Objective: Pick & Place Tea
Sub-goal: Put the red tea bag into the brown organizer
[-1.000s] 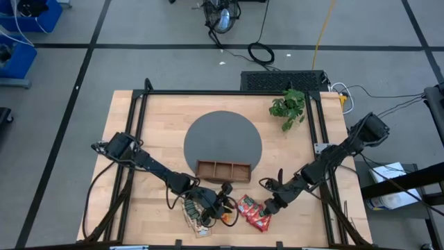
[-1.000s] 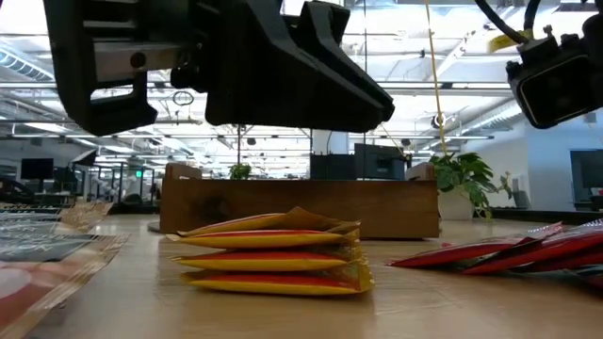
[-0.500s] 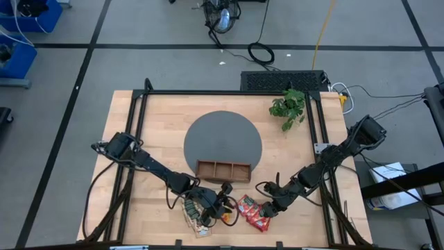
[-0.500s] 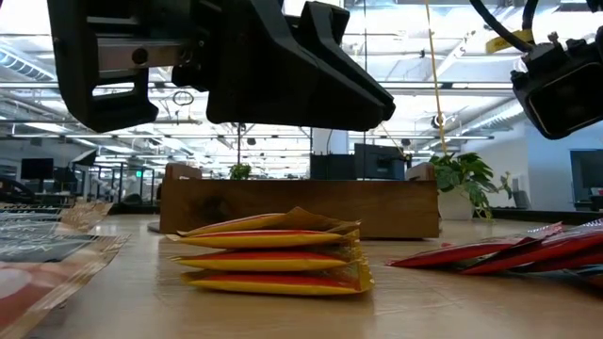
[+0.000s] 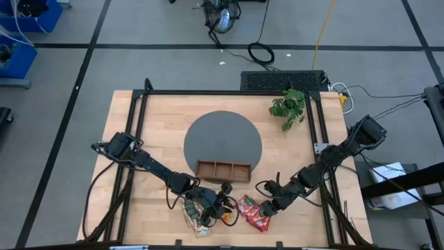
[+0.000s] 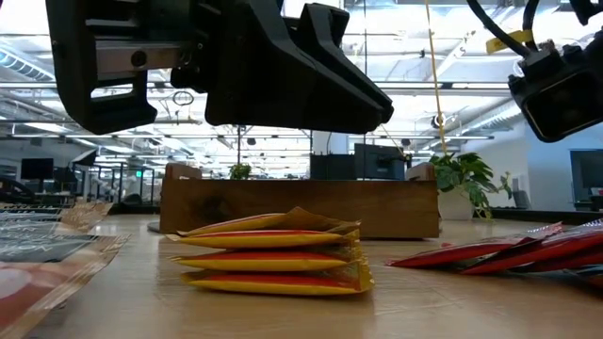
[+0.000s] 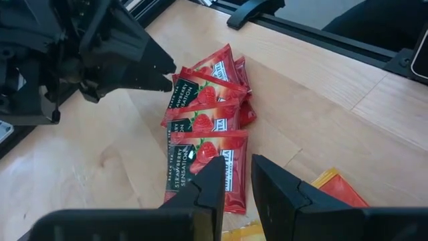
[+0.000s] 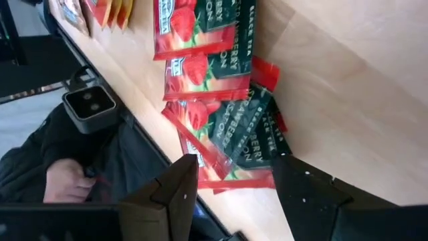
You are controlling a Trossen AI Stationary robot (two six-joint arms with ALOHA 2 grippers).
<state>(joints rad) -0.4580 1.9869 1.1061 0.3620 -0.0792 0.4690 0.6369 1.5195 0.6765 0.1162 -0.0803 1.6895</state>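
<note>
Tea sachets lay in three groups near the front edge of the bench (image 5: 159,118). Going left to right, the dark green sachets (image 5: 196,217) came first, then the orange-yellow sachets (image 6: 273,254) stacked flat, directly under the left gripper (image 5: 223,203), whose jaws stood slightly apart and empty. Further right, the red sachets (image 5: 254,213) were fanned out, and the right gripper (image 5: 264,207) hovered just above them, jaws apart, holding nothing. Behind the sachets sat the wooden tray (image 5: 223,170).
</note>
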